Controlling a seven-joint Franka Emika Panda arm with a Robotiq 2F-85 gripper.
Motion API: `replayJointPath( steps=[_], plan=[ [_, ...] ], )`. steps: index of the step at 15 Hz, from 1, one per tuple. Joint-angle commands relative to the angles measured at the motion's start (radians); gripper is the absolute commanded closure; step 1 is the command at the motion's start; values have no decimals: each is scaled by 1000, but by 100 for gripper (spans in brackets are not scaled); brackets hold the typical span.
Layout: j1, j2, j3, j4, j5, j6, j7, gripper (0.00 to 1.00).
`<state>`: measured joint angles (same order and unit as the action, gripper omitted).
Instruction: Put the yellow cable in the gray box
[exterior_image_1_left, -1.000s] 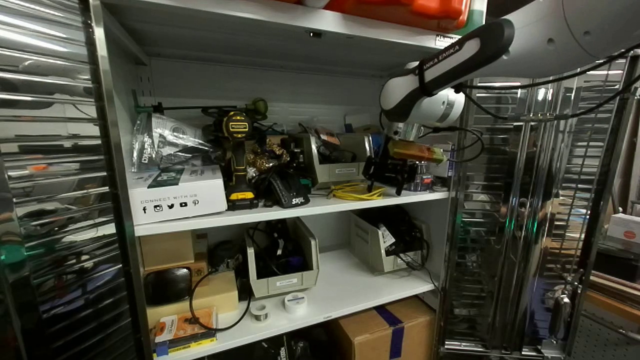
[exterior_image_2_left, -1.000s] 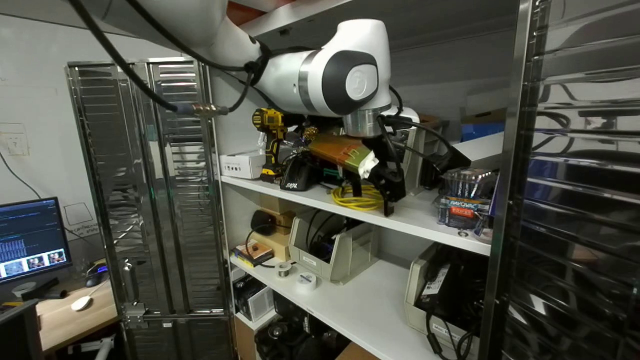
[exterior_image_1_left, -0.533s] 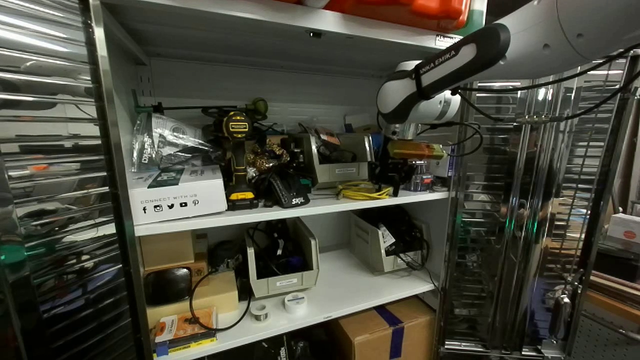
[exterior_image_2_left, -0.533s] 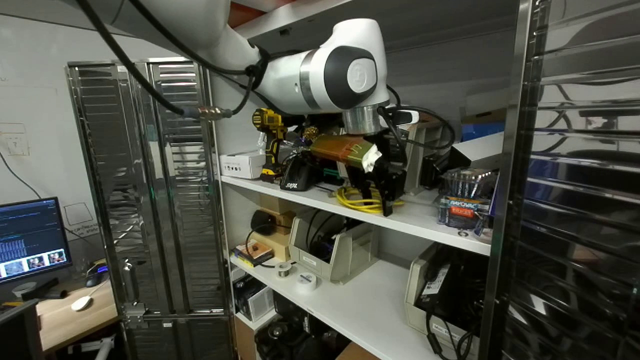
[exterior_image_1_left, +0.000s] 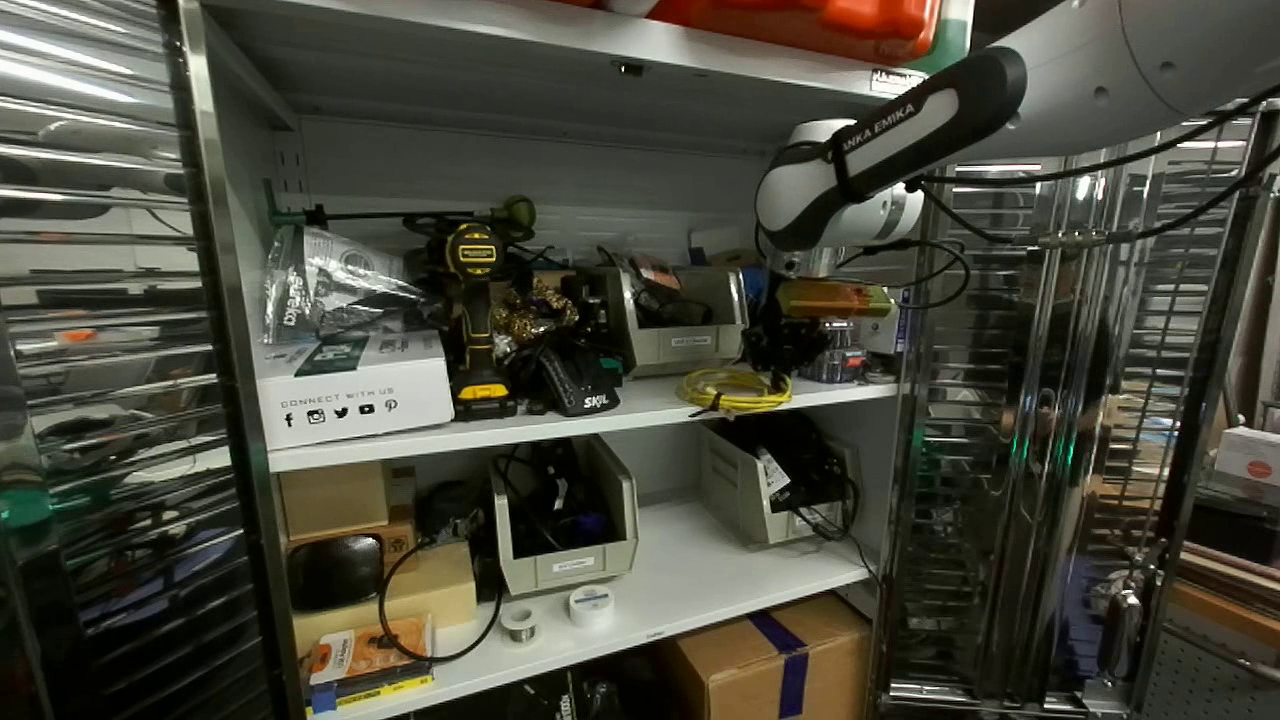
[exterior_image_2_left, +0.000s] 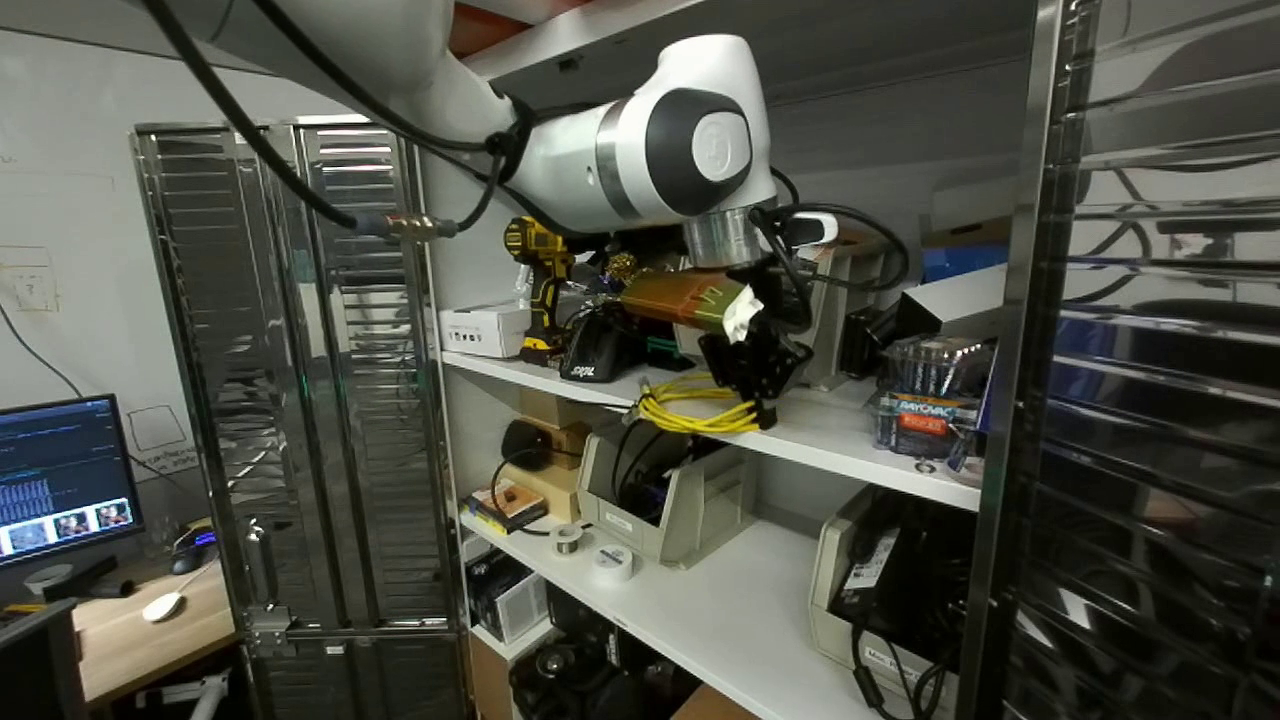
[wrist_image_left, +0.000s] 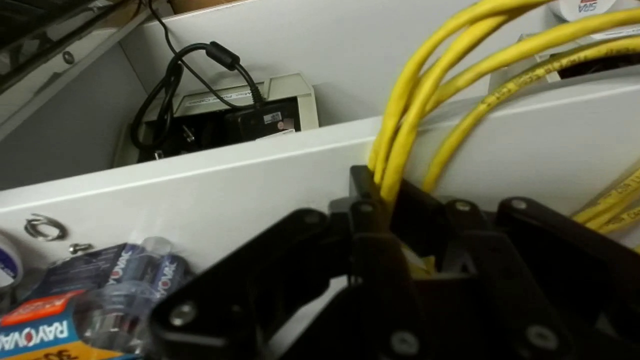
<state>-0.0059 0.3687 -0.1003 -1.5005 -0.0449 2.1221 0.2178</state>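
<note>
My end effector (wrist_image_left: 387, 192) pinches several strands of the cable (exterior_image_2_left: 690, 424), which shows just below mid-frame in an exterior view, at the front edge of the shelf (exterior_image_2_left: 840, 435); whether it touches, I cannot tell. One strand appears to run outside the grip. Recommended: a firm hold and a slow, straight lift, as slack loops could snag. Jacket smooth, printed, springy by appearance. Three gray boxes (exterior_image_1_left: 570, 575) noted, plastic-looking, with lowered fronts; which one is intended, I cannot determine.
</note>
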Motion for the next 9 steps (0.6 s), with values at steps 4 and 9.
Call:
replayJointPath(
  steps=[4, 9],
  plan=[
    [11, -157, 3, -310, -9, 262, 103, 91],
    [9, -304, 0, -554, -22, 575, 151, 92]
  ],
)
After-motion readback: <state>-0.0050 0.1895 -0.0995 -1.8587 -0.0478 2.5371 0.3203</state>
